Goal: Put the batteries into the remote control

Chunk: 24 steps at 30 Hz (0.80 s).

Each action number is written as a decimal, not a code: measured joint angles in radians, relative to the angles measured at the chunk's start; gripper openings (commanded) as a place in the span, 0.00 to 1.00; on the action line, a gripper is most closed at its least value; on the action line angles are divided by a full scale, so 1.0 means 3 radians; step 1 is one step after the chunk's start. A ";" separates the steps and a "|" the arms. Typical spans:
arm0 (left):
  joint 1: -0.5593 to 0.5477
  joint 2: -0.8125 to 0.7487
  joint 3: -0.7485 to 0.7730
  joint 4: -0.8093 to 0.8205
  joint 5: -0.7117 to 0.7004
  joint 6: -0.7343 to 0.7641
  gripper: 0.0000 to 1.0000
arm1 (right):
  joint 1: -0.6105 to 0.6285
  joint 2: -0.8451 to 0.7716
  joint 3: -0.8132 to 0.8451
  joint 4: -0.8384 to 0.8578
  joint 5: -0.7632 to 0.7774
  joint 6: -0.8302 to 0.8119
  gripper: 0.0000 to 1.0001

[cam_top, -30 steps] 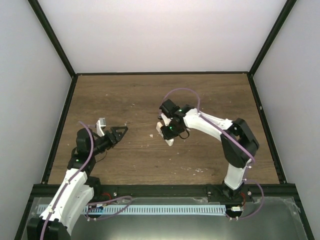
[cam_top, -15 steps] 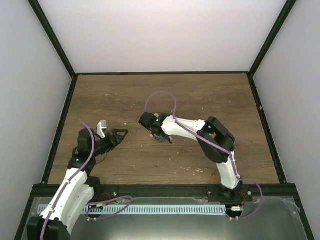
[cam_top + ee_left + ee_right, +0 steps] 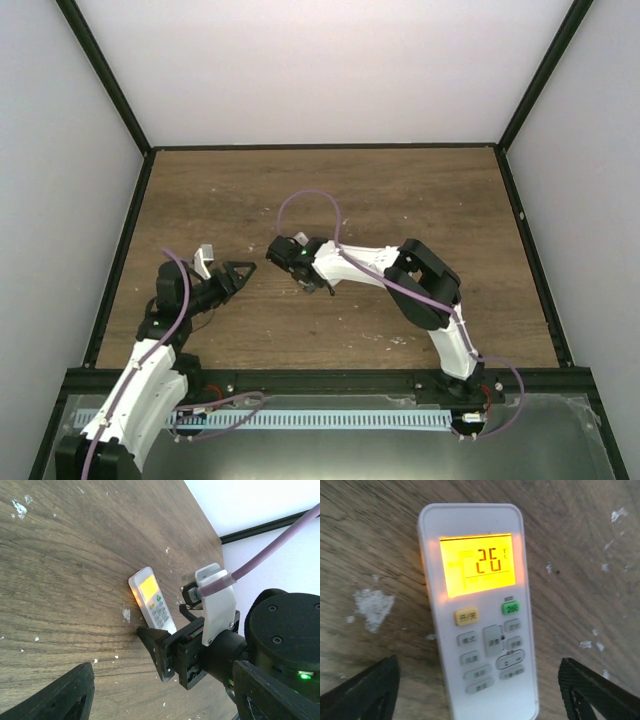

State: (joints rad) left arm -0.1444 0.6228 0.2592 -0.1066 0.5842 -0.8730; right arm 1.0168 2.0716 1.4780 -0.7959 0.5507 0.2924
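Note:
The remote control lies flat and face up on the wooden table, its orange screen lit, and it also shows in the left wrist view. My right gripper hovers over its button end, open, with one finger on each side and neither touching it. In the top view the right gripper reaches to the table's left-middle and covers the remote. My left gripper is open and empty, a short way left of it. The batteries are hidden.
White flecks are scattered over the wood around the remote. The black frame rail borders the table on the left, close to the left arm. White walls enclose the back and sides.
The right arm swung left and down with the remote, then opened its jaws and let the remote go; it now lies flat. The left arm has barely moved.

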 measured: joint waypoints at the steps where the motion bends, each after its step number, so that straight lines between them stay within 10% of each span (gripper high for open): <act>1: 0.0000 -0.0003 0.0000 0.0005 0.0000 -0.0004 0.76 | 0.0005 -0.0013 -0.0001 0.0009 -0.0022 -0.0004 0.93; 11: 0.0003 -0.0010 0.0107 -0.0145 -0.0018 0.0142 0.68 | -0.0048 -0.0656 -0.0132 0.0175 -0.0464 0.0076 1.00; 13: 0.0003 -0.0010 0.0240 -0.0266 -0.0064 0.0244 0.98 | -0.0137 -0.0894 -0.0251 0.0289 -0.0622 0.0114 1.00; 24: 0.0004 0.0211 0.0909 -0.0713 -0.0205 0.0746 1.00 | -0.0961 -0.1602 -0.1043 0.0660 -0.1434 0.0354 1.00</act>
